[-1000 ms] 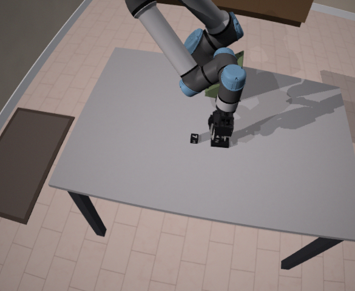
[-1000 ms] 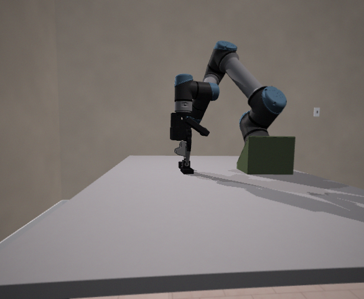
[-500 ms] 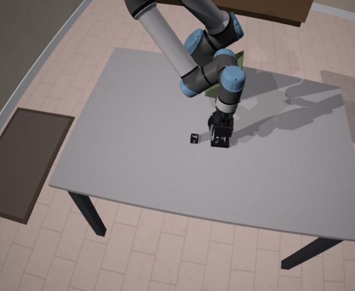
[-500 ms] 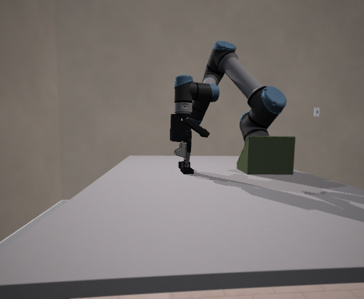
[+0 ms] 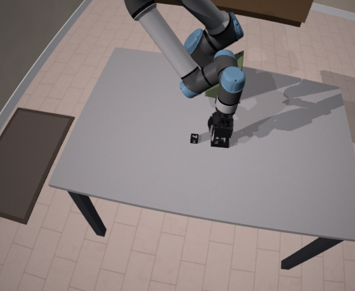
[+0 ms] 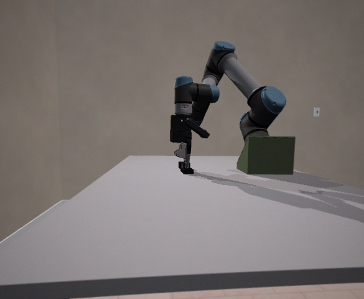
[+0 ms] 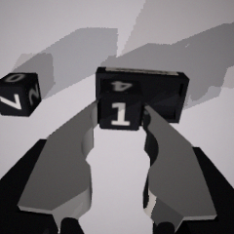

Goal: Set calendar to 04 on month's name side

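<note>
Fingers: clamped on a black digit cube [image 7: 120, 108], one finger on each side of it.
Held cube: shows a white 1 toward the wrist camera and a 4 on its upper face; it sits at the near left end of the black tray [image 7: 163, 95].
Tray: directly beyond the fingertips, on the grey bench [image 5: 145, 162].
Second cube [image 7: 19, 94]: off to the left of the fingers, apart from the tray, on the bench; 7, 0 and 2 visible.
Arm [image 6: 233, 75]: reaches down from its green base [image 6: 269, 154], wrist vertical over the tray.
</note>
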Action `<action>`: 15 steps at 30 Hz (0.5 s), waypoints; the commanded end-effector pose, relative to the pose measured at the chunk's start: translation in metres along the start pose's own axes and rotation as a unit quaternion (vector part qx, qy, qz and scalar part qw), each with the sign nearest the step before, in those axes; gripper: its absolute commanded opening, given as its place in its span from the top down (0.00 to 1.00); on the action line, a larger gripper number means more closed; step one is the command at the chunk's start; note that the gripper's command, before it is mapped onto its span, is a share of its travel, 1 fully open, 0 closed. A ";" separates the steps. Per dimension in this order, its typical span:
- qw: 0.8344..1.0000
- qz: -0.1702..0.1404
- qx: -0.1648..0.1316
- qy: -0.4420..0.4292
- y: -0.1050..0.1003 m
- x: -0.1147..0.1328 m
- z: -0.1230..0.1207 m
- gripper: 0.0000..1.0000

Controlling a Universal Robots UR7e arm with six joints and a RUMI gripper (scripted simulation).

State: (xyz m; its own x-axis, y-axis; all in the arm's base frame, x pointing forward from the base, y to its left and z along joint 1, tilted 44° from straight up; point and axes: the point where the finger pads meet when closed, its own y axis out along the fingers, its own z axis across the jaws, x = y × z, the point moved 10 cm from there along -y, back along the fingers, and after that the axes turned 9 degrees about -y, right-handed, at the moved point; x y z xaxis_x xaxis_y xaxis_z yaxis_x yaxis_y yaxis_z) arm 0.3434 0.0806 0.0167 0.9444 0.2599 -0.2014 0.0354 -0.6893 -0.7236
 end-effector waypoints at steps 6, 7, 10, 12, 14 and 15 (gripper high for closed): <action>1.000 0.000 0.000 0.000 0.000 0.000 0.000 0.90; 1.000 0.000 0.000 0.000 0.000 0.000 0.000 0.90; 1.000 0.000 0.000 0.000 0.000 0.000 0.000 0.90; 1.000 0.000 0.000 0.000 0.000 0.000 0.000 0.90; 1.000 0.000 0.000 0.000 0.000 0.000 0.000 0.90; 1.000 0.000 0.000 0.000 0.000 0.000 0.000 0.90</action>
State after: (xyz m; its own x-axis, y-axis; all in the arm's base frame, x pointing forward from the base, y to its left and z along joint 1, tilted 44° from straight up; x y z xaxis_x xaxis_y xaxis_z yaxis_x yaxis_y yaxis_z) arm 0.3434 0.0804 0.0165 0.9444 0.2600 -0.2014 0.0355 -0.6893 -0.7236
